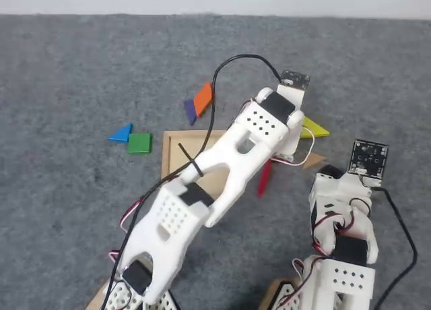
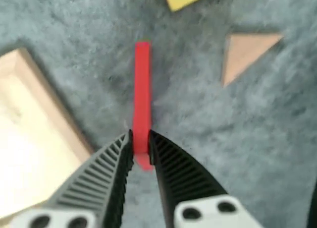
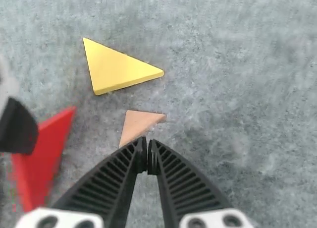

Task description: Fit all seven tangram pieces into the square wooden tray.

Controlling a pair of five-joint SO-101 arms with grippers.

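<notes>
Just outside the wooden tray (image 1: pixel 176 138), at its 3 o'clock side in the high view, my left gripper (image 2: pixel 140 139) is clamped tight on the red piece (image 2: pixel 142 89). The piece is standing on its thin edge, not lying flat, and it sits over the grey carpet (image 1: pixel 67 67) right beside the tray's rim. Can't tell if its far end touches the carpet or not. The left arm (image 1: pixel 222 168) stretches diagonally across the tray, so a good chunk of the tray is covered.

My right gripper (image 3: pixel 147 149) is pinched together with nothing between the fingers, tips just beside a corner of the tan triangle (image 3: pixel 138 125). That one lies flat at about 3 o'clock from the tray, a bit past the red piece. The yellow triangle (image 3: pixel 116 69) is near it, around 2 o'clock.

Other pieces, all flat on the carpet: the orange piece (image 1: pixel 203 98) and purple piece (image 1: pixel 190 110) touch each other at the tray's 12 o'clock, while the blue triangle (image 1: pixel 121 133) and green square (image 1: pixel 139 143) sit side by side at 9 o'clock
</notes>
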